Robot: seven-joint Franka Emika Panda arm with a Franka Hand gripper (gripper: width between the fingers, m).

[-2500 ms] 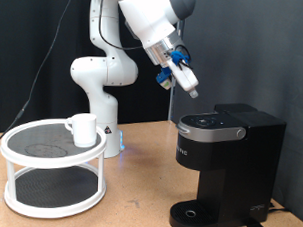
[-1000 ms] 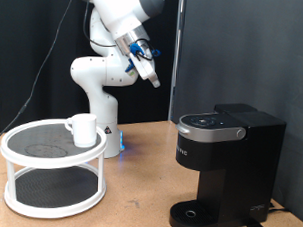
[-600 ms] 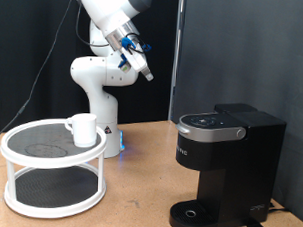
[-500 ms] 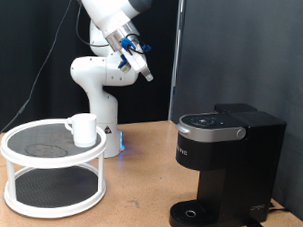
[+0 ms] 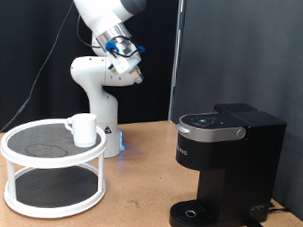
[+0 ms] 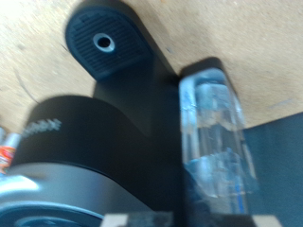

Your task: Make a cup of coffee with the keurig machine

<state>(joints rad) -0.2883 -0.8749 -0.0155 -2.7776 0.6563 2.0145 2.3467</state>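
Exterior view, left to right, with the keurig machine (image 5: 228, 166) as the landmark. Far to the left of the machine stands a white round two-tier stand (image 5: 51, 170) on the wooden table (image 5: 139, 188); the cup (image 5: 83, 129), white with its handle turned away from the machine, sits on the stand's upper tier, near the rim closest to the machine. Above the cup and up and to the left of the machine, well clear of both, the gripper (image 5: 131, 73) hangs in the air in front of the robot's white base (image 5: 97, 87); whether its fingers are parted or closed cannot be told, and nothing is seen between them. The machine itself stands at the right with its lid down. Wrist view: the machine (image 6: 114, 142) seen from above, blurred, with its round drip base (image 6: 106, 43) and clear water tank (image 6: 213, 132) over the table (image 6: 227, 33).
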